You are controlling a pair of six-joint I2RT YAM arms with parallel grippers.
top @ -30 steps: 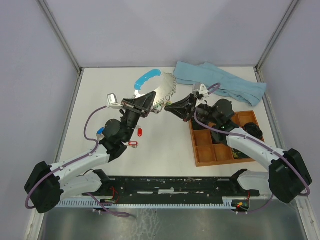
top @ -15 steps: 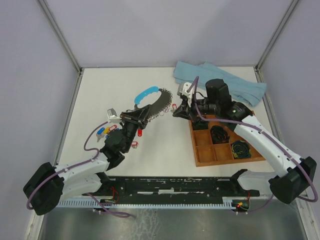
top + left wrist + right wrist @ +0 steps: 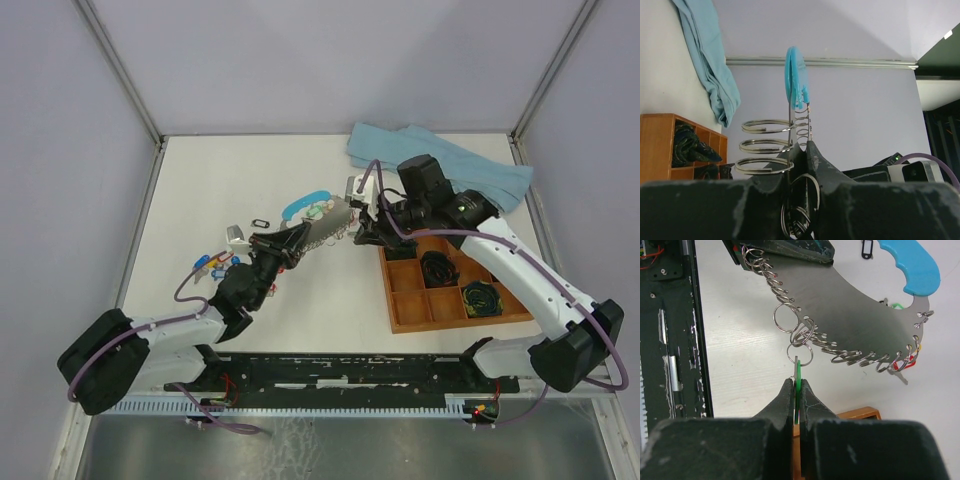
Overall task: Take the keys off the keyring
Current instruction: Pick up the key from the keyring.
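My left claw (image 3: 292,240) is closed tight on one end of the flat silver keyring with the light-blue handle (image 3: 850,310). It holds the keyring up over the white tabletop (image 3: 200,180). My right claw (image 3: 796,390) is pinched shut on a thin green plastic key tag (image 3: 797,371). The tag hangs from a small ring on the keyring's edge. A few little keys with coloured tags (image 3: 215,263) lie on the tabletop beside my left arm.
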